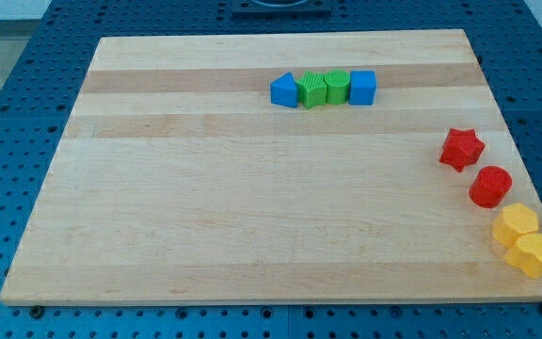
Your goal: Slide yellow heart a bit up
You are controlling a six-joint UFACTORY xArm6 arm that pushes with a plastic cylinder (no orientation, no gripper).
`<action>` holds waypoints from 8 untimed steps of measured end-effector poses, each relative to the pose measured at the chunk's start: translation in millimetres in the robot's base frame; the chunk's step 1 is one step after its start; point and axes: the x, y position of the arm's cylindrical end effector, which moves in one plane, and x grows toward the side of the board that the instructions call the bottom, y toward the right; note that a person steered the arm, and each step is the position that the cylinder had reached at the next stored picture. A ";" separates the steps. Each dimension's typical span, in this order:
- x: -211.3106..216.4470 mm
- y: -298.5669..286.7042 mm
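**Yellow heart at the near right corner, tip out of sight**

Wooden board point(252, 188) lies on a blue perforated bench point(7, 141). Reading left to right, I see a far row of four touching blocks: a blue block point(284, 90) with a peaked top, a green block point(313, 90), a second green block point(337, 86) and a blue cube point(363, 87). Well apart, along the right edge, stand a red star point(461, 149) and a red round block point(490, 185). Nearest me sit a yellow block point(516, 225) and, touching it, the yellow heart point(532, 254), hard against the board's edge. That yellow neighbour sits on its far side. My tip does not show, so I cannot tell its place among the blocks.
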 end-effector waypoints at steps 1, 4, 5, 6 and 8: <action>35.3 -0.3; 51.2 -38.8; 51.3 -55.5; 51.4 -65.4; 49.8 -68.0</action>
